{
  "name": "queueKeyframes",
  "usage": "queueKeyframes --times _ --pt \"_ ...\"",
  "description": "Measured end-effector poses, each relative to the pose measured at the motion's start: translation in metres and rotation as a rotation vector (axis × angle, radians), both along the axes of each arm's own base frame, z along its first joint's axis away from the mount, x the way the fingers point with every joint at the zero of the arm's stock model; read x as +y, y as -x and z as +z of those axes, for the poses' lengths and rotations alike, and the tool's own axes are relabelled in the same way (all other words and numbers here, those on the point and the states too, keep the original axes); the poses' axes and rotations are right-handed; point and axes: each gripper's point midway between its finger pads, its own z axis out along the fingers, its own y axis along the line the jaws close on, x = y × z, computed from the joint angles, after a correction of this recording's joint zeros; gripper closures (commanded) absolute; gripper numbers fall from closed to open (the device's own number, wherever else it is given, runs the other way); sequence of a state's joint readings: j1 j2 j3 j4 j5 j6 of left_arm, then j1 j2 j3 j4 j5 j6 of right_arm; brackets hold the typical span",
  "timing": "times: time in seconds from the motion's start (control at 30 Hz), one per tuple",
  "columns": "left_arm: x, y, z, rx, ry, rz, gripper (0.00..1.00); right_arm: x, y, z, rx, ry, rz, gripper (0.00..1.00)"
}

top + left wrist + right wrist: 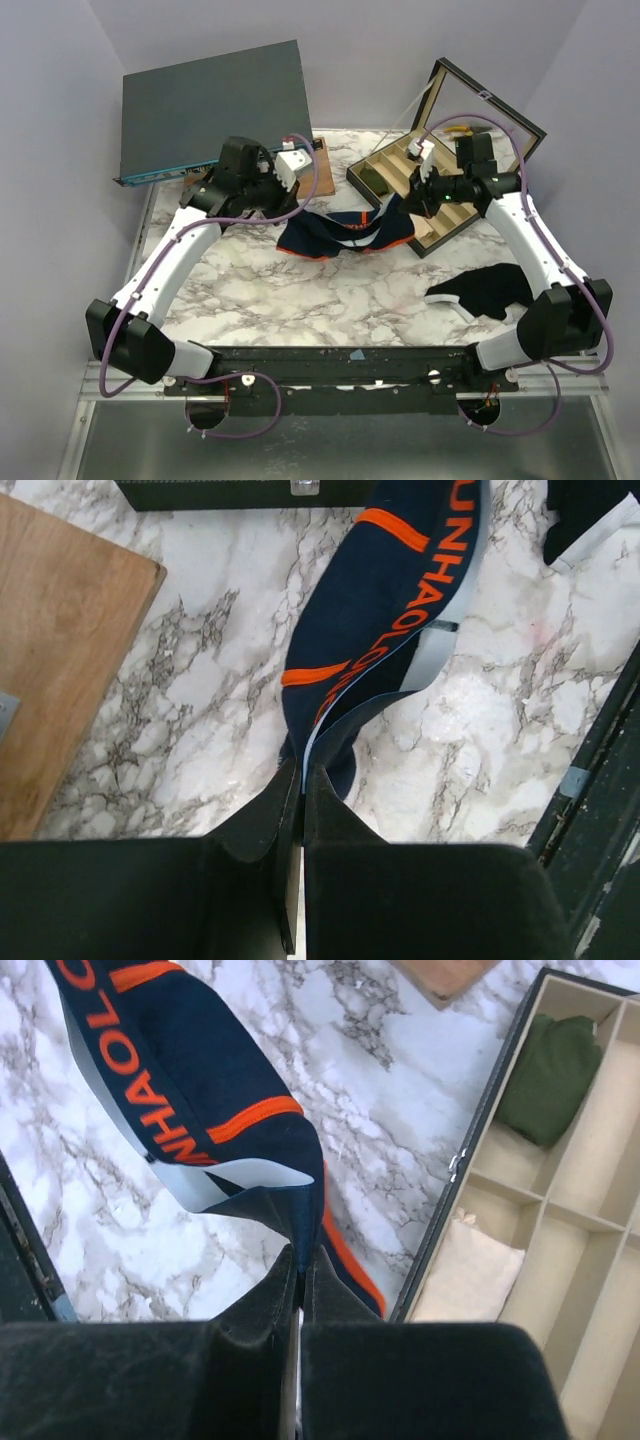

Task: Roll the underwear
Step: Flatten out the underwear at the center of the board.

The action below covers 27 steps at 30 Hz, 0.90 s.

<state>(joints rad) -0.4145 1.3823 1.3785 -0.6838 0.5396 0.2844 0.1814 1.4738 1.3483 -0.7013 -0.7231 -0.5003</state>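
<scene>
The navy-blue underwear (345,232) with orange trim hangs stretched between my two grippers above the middle of the marble table. My left gripper (283,215) is shut on its left end; in the left wrist view the fabric (385,610) runs away from the closed left gripper (301,772). My right gripper (410,205) is shut on its right end; in the right wrist view the fabric (200,1090) with orange lettering hangs from the closed right gripper (302,1252).
An open compartment box (425,190) stands at the back right, its edge (470,1160) close beside my right gripper, with a green roll (550,1075) inside. A black cloth (490,290) lies front right. A wooden board (60,650) and a dark lid (215,105) are at the back left.
</scene>
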Motion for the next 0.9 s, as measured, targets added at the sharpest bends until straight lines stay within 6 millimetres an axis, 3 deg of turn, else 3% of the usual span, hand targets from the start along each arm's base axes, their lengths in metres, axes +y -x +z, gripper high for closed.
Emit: queueKeyframes --times 0.23,0.37,0.47,0.6,0.7,0.77,0.83,0.9 --pt "0.037 0.007 -0.011 0.055 0.022 0.100 1.00 -0.001 0.026 -0.003 -0.012 -0.012 0.040 0.99" --pt "0.052 0.000 -0.004 0.046 0.042 0.162 1.00 0.004 0.022 0.001 -0.016 -0.044 0.042 0.99" --pt "0.062 -0.012 0.008 0.024 0.063 0.210 1.00 0.010 0.009 0.006 -0.029 -0.073 0.040 0.99" --pt "0.069 -0.034 0.042 -0.060 0.097 0.245 1.00 0.021 -0.015 0.019 -0.075 -0.122 0.062 0.99" --pt "0.070 -0.038 0.059 -0.126 0.103 0.236 1.00 0.027 -0.021 0.024 -0.108 -0.156 0.092 0.97" --pt "0.072 -0.034 0.056 -0.152 0.089 0.220 1.00 0.028 -0.018 0.021 -0.137 -0.162 0.114 0.93" --pt "0.074 -0.025 0.041 -0.159 0.067 0.203 1.00 0.027 -0.008 0.005 -0.143 -0.152 0.136 0.87" --pt "0.075 -0.009 0.010 -0.132 0.036 0.176 1.00 0.022 0.010 -0.023 -0.122 -0.127 0.157 0.79"
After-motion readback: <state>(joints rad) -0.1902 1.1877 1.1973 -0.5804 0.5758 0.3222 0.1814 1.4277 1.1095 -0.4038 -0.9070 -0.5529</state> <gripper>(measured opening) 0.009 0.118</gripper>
